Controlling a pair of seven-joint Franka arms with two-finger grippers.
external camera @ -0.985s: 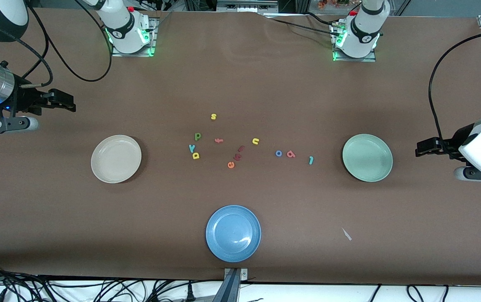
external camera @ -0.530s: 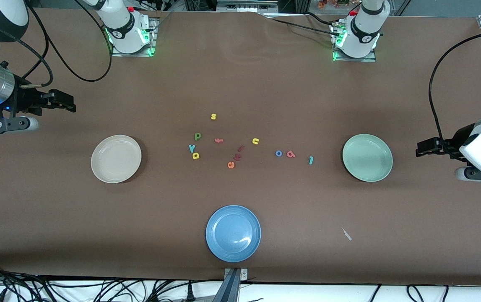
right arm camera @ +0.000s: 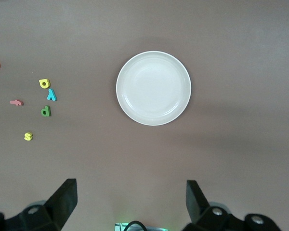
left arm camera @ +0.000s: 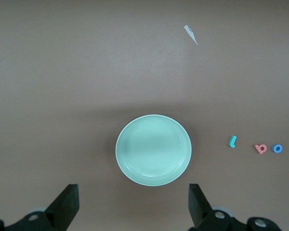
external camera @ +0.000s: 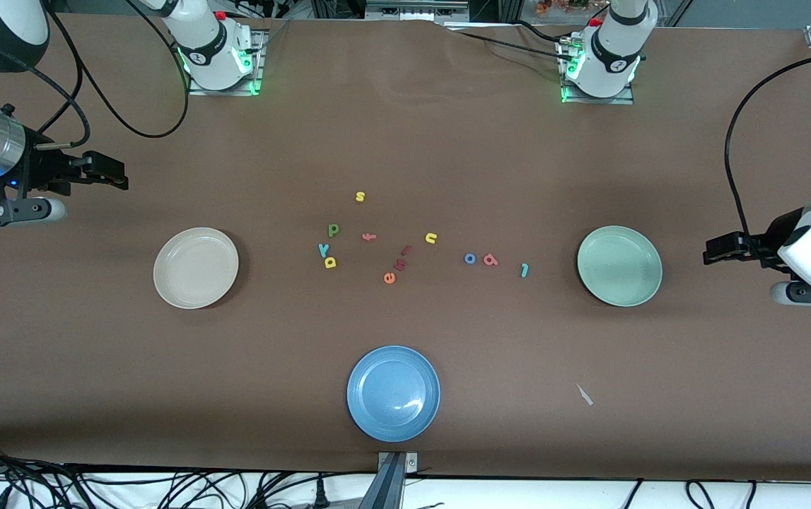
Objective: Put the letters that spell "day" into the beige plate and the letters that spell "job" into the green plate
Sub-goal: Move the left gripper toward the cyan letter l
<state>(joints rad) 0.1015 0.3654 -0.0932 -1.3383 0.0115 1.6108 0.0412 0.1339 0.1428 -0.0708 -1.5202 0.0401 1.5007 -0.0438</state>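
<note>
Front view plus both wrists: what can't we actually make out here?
- Dark red letters above the orange "e", front view: too small to read.
- Same pieces in the right wrist view: cut off by the picture's edge.
- Left gripper and right gripper, wrist views: fingers open, tips in view, bodies cut by the edge.
- White scrap on the table: too small to identify.

Glossy blue plate (external camera: pixel 393 393), matt brown table (external camera: pixel 447 141)

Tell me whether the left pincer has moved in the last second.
No. The left pincer, open, has stayed beside the round pale green plate.
</note>
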